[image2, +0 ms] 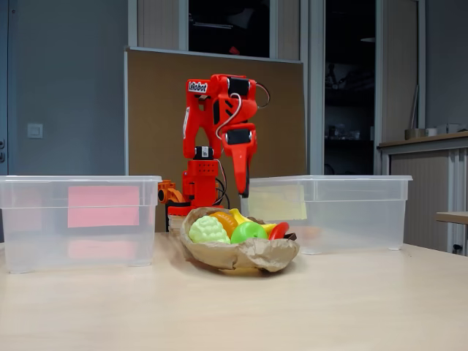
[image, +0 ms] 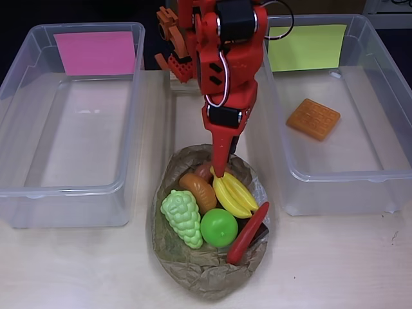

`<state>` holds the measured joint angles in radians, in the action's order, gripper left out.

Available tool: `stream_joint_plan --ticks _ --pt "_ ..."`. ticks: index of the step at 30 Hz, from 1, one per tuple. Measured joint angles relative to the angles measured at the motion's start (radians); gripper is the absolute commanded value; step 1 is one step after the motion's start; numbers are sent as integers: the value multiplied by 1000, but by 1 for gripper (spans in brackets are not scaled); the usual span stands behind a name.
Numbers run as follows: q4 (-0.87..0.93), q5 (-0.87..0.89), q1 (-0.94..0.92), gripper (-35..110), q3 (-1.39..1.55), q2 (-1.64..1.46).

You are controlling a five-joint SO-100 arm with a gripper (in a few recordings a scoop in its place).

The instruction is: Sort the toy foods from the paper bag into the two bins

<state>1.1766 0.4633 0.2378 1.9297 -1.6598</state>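
Gripper (image: 219, 168) over paper bag (image: 193, 270), jaws look closed, empty; donut (image: 203, 170) mostly hidden behind bread roll (image: 198, 192).

Red arm bent down, gripper (image: 219, 168) pointing downward.

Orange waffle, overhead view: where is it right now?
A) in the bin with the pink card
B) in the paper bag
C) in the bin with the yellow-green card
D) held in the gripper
C. The orange waffle lies on the floor of the bin with the yellow-green card, apart from the paper bag and the gripper, which hangs over the bag.
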Motion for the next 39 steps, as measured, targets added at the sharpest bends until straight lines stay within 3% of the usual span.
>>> stream_joint_plan --ticks 14,27,39 --pt "-129 -81 -31 22 52 37" --pt "-141 -150 -60 20 64 78" --pt "-141 -244 -92 7 28 112"
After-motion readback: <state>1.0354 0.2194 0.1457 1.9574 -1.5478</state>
